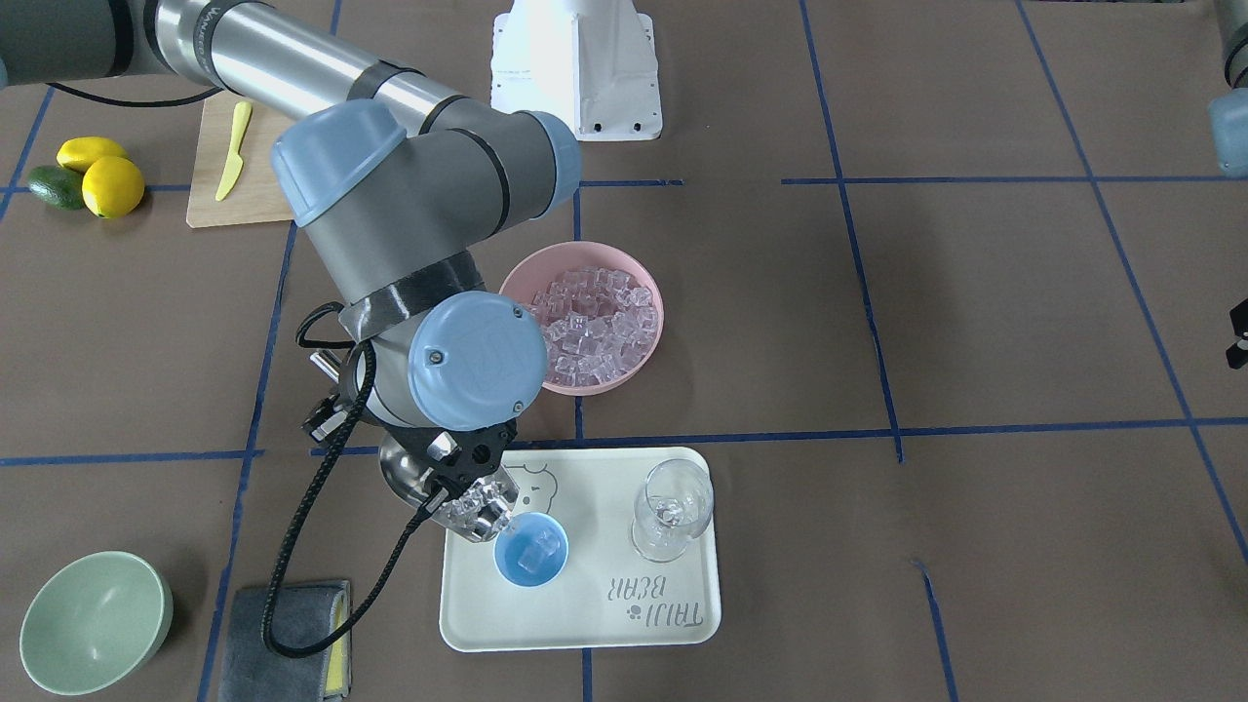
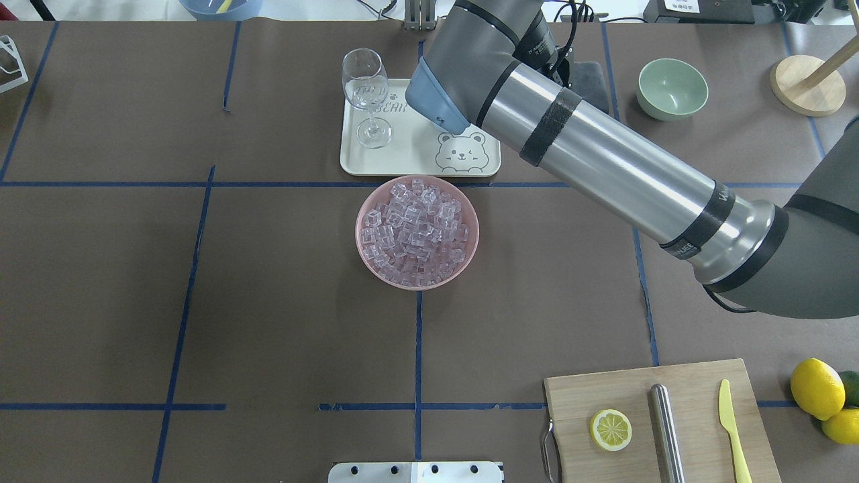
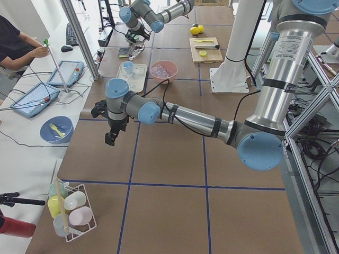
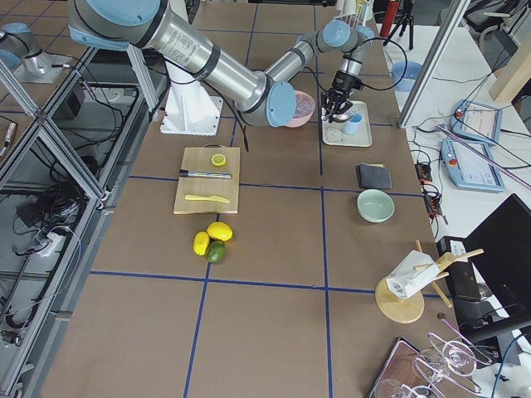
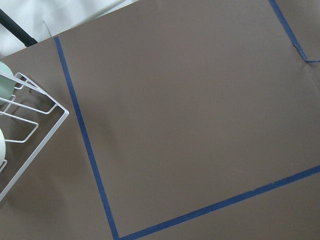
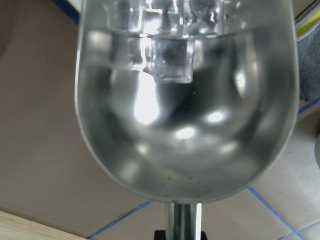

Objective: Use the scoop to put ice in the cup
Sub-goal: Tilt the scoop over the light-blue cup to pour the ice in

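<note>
Up close, the right wrist view is filled by the steel scoop (image 6: 182,125). Its trough is seen from above, with ice cubes (image 6: 172,62) crowded at the far end. The rod handle leaves the bottom edge between dark parts of the right end effector (image 6: 182,234), which is clamped on it.

From the front-facing camera, the scoop hangs tilted under the right wrist. Its mouth is at the rim of the light-blue cup (image 1: 531,551), which has ice inside. The cup stands on a cream tray (image 1: 546,619). A wine glass (image 1: 673,507) stands upright on the same tray, apart from the cup. A pink bowl (image 1: 570,255) heaped with more ice sits just beyond the tray on the worktop (image 1: 975,322).

Overhead, the right arm hides cup and scoop; tray, glass and bowl show.

At the exterior right camera, the scoop hangs just beside the cup over the tray.

At the exterior left camera, the left end effector (image 3: 110,138) hangs over bare worktop, well apart from the tray. It is wide open.

The left wrist view shows mostly worktop, blue tape (image 5: 82,135) and a corner of a white wire rack (image 5: 30,125).
</note>
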Motion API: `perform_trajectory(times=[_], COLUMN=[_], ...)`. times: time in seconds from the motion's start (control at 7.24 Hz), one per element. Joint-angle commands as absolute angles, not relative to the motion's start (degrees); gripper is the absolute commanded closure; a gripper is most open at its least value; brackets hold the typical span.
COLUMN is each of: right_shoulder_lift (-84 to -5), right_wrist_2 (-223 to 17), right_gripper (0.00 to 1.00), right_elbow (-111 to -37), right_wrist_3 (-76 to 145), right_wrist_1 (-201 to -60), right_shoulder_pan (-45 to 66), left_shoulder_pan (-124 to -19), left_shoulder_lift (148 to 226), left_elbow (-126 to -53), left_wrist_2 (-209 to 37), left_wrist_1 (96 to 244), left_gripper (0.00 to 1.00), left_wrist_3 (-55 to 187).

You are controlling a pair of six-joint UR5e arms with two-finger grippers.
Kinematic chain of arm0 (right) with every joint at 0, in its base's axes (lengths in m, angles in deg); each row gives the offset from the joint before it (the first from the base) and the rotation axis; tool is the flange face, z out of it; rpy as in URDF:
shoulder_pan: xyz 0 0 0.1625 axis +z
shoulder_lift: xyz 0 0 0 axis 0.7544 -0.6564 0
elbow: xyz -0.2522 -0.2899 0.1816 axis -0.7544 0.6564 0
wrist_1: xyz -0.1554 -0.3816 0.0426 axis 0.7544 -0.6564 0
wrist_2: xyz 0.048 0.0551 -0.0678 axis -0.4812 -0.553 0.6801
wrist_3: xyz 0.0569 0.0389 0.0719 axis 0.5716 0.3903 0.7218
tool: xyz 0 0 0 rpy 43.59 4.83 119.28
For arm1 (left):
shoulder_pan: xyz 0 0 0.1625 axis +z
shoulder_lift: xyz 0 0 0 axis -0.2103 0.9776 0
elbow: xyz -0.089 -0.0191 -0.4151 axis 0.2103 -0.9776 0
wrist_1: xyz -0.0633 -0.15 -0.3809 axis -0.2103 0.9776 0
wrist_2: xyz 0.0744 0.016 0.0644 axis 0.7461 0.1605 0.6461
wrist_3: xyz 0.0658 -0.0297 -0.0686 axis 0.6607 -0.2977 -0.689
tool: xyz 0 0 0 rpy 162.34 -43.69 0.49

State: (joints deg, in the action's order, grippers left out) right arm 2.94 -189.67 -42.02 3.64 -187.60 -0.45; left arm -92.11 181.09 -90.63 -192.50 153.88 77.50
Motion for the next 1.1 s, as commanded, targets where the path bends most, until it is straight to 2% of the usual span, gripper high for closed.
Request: perform_trajectory(times=[0.0,0.28,0.97], right_shoulder_lift=[3.0,6.1,7.5], right_wrist_2=[-189.3,-188.1,-186.4], right_gripper=[1.0,1.0,1.0], right_elbow=[-41.5,-37.6,-36.6], right_wrist_3=[3.7,3.6,3.6], right_wrist_1=[-187.6,-187.6,-187.7], right_shoulder_pan=[-0.3,-0.4,-0.4], left_shoulder_pan=[-92.0,-92.0,-92.0], left_shoulder_lift=[181.1,181.1,181.2], left_elbow=[-90.6,-90.6,-90.6], left_wrist_2=[-192.5,-192.6,-192.6], left_wrist_1=[153.9,153.9,153.9], left_gripper=[0.0,0.0,0.0], left_wrist_3=[77.4,77.4,77.4])
